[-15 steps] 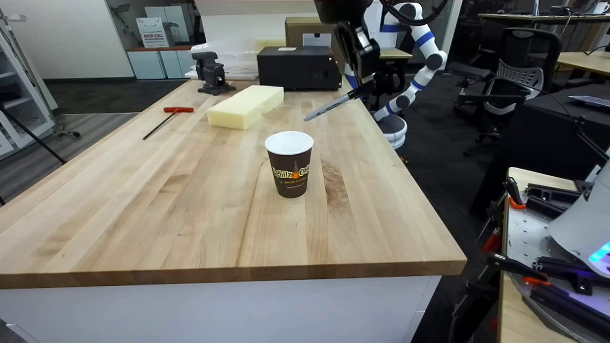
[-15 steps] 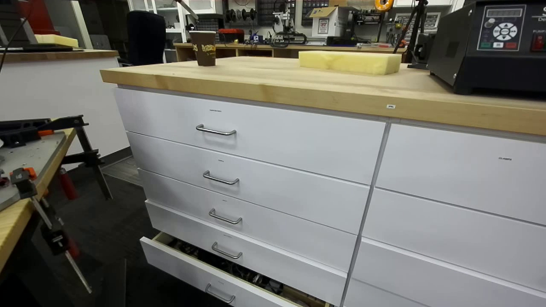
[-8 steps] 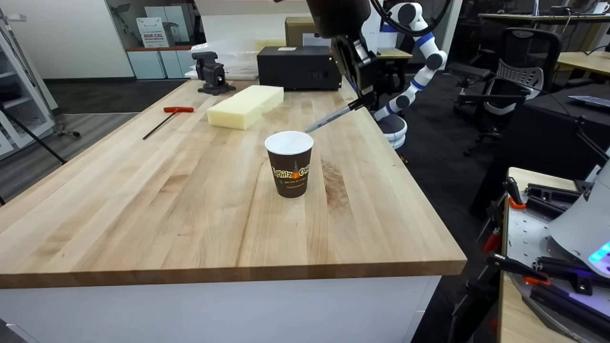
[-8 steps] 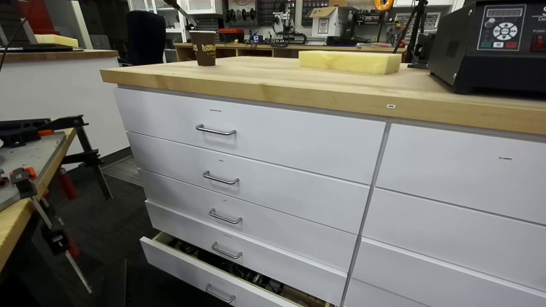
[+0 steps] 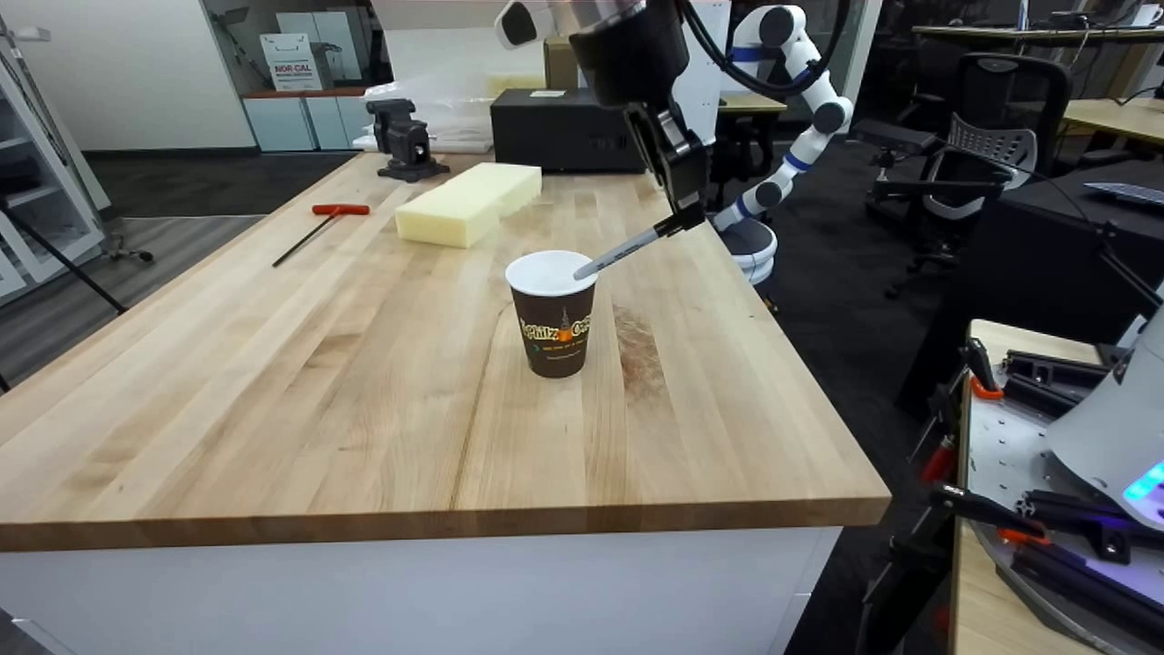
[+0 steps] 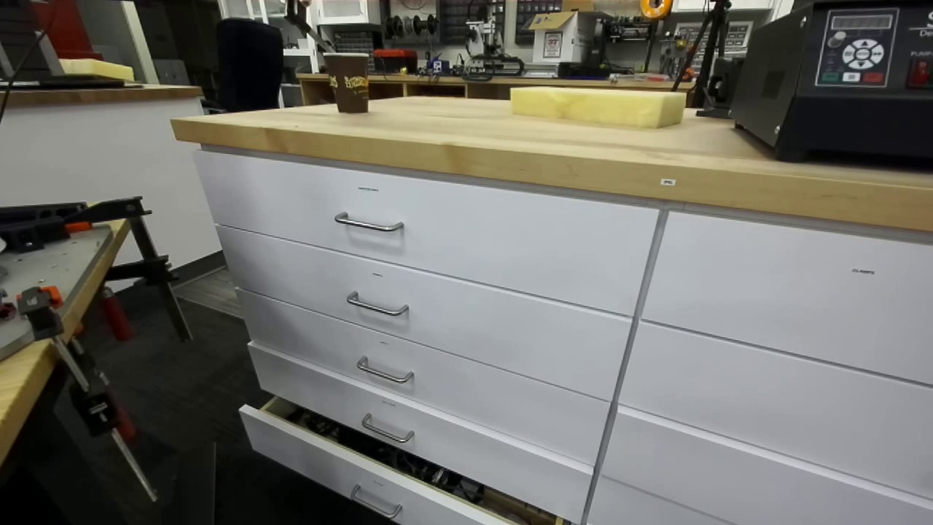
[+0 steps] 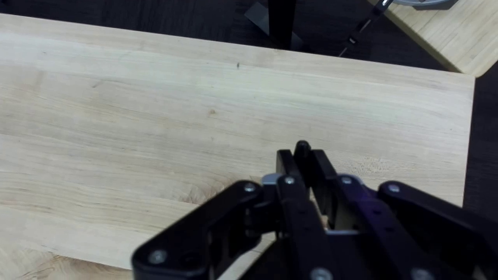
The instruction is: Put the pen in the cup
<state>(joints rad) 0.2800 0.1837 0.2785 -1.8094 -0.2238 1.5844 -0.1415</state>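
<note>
The cup (image 5: 556,332), brown with a white rim, stands upright on the wooden table; it also shows in an exterior view (image 6: 351,84) and is mostly hidden behind my gripper in the wrist view. My gripper (image 5: 682,221) is shut on the dark end of the pen (image 5: 623,249). The pen's grey part slants down toward the cup, its lower end overlapping the right side of the rim. In an exterior view the pen (image 6: 319,38) meets the rim's upper left; whether its tip is inside is unclear. In the wrist view the pen's black end (image 7: 302,147) shows between my fingertips (image 7: 302,158).
A pale yellow block (image 5: 468,207), a red-handled tool (image 5: 340,209), a black vise (image 5: 405,141) and a black machine (image 5: 568,132) sit farther back. The table's edge (image 7: 233,44) and a side bench with clamps (image 5: 1046,437) lie near the cup.
My gripper has moved down and closer to the cup with the pen. The pen's lower end has gone from above and behind the cup to overlapping its rim. The cup has not moved.
</note>
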